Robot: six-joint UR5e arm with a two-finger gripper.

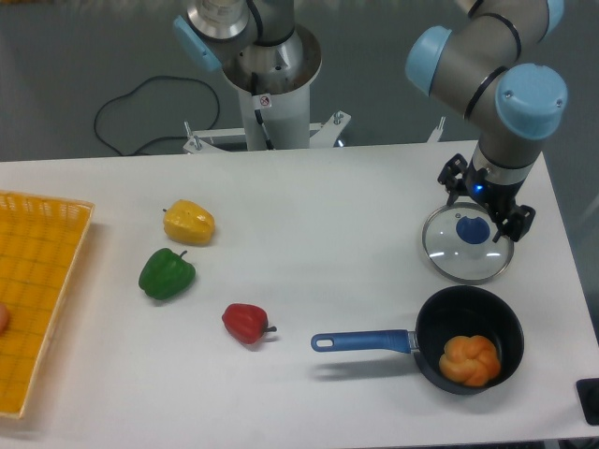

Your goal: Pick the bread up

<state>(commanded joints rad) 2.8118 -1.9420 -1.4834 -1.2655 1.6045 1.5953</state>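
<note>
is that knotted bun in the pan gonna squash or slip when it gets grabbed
The bread looks puffy, so it probably squashes under a firm pinch. Its glossy, lobed top may let fingers slide. Rounded, it could roll inside the black pan if nudged.

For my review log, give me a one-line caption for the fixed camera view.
Open gripper hovers above the glass lid; the bread sits in the black pan.
</note>
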